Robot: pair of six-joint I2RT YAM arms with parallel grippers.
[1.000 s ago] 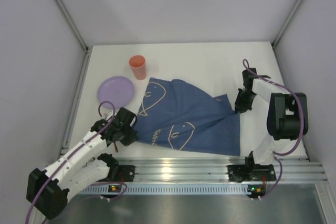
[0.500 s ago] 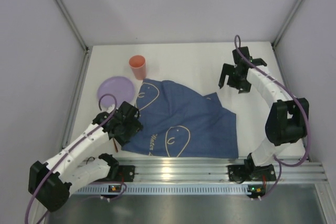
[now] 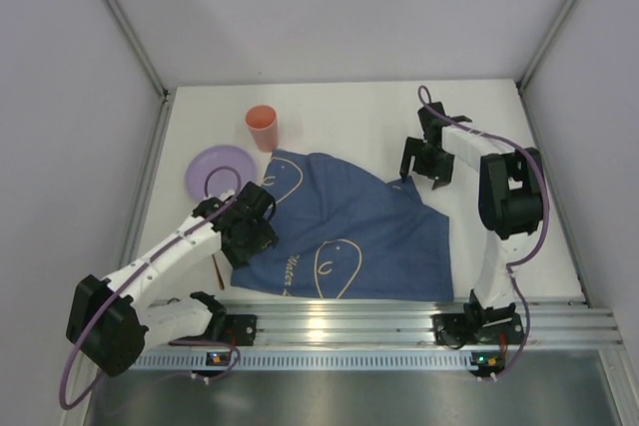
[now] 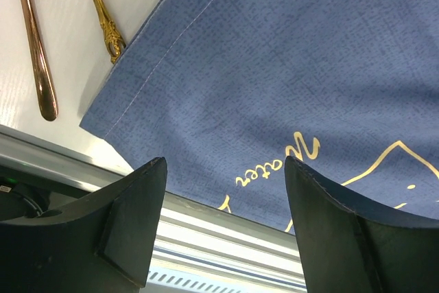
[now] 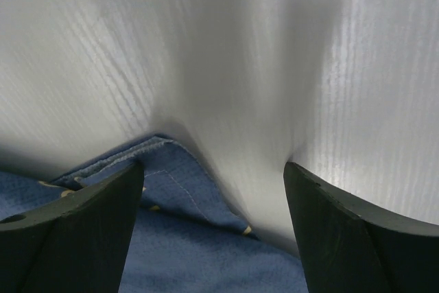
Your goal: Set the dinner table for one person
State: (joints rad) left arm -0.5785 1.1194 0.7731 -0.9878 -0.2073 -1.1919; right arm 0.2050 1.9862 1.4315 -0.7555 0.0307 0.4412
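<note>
The white dinner table [image 3: 359, 112] carries a dark blue cloth [image 3: 344, 226] with pale line drawings, lying spread but rumpled near its far right corner. My left gripper [image 3: 250, 231] hovers open over the cloth's near left part [image 4: 288, 66], nothing between its fingers [image 4: 134, 217]. My right gripper [image 3: 424, 169] is open above the cloth's folded far right corner [image 5: 164, 169], and it too holds nothing. An orange cup [image 3: 262, 128] and a purple plate [image 3: 218, 169] stand at the far left. Two golden cutlery handles [image 4: 38, 53] lie left of the cloth, one partly tucked under its edge.
The metal rail [image 3: 329, 324] with both arm bases runs along the near edge, and the cloth's near hem reaches it [image 4: 226, 217]. Grey walls enclose the table on three sides. Bare tabletop [image 5: 274, 46] shows beyond the right gripper.
Both grippers have opened and let go of the cloth. The right arm has swung to the far side and left; the left gripper has risen slightly. The cloth has settled on the table.
</note>
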